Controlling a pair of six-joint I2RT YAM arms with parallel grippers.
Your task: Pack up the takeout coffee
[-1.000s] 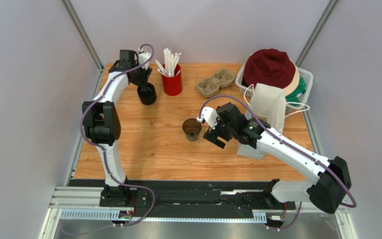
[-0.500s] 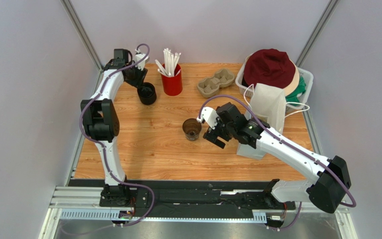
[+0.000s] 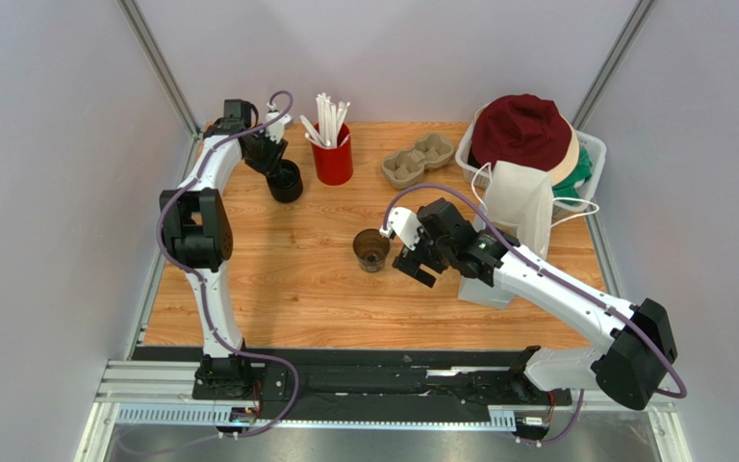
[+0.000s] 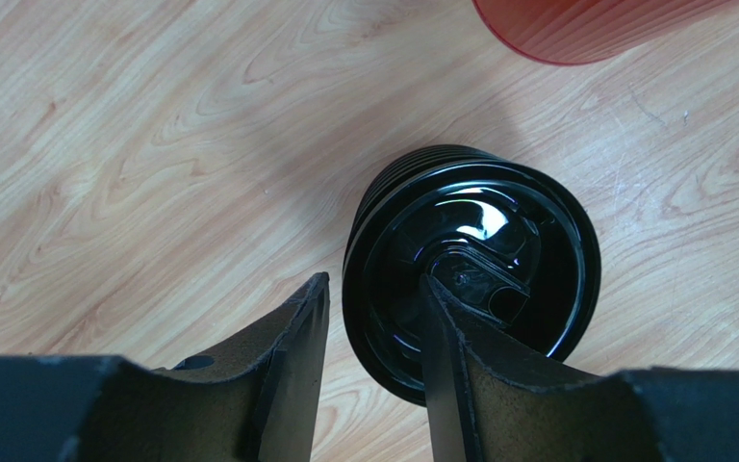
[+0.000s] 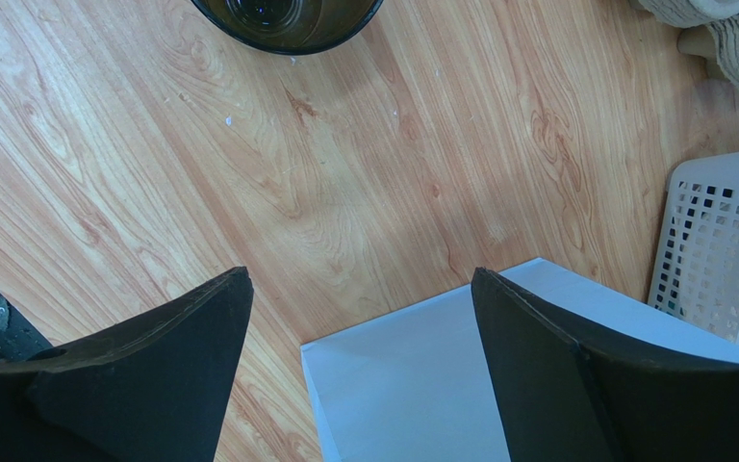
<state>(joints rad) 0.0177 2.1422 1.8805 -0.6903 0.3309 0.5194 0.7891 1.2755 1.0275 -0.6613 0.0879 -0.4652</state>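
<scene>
The takeout coffee cup point(image 3: 371, 250), see-through brown and dark inside, stands open with no lid on it at the table's middle. Its rim shows at the top of the right wrist view point(image 5: 287, 19). My right gripper point(image 3: 412, 260) is open and empty just right of the cup, over the corner of a white bag point(image 5: 359, 279). A squat black ribbed round piece point(image 3: 284, 181) stands at the back left. My left gripper point(image 3: 272, 159) is open above it. In the left wrist view point(image 4: 375, 281) the fingers straddle the near rim of the black piece point(image 4: 498, 241), with wood showing beside one finger.
A red cup of white straws point(image 3: 333, 154) stands right of the black piece and shows in the left wrist view point(image 4: 585, 24). A cardboard cup carrier point(image 3: 418, 161), a white basket point(image 3: 590, 149) heaped with hats, and a white paper bag point(image 3: 518, 217) are at the right.
My left gripper has shifted slightly over the black piece. The right arm and the cup have barely moved.
</scene>
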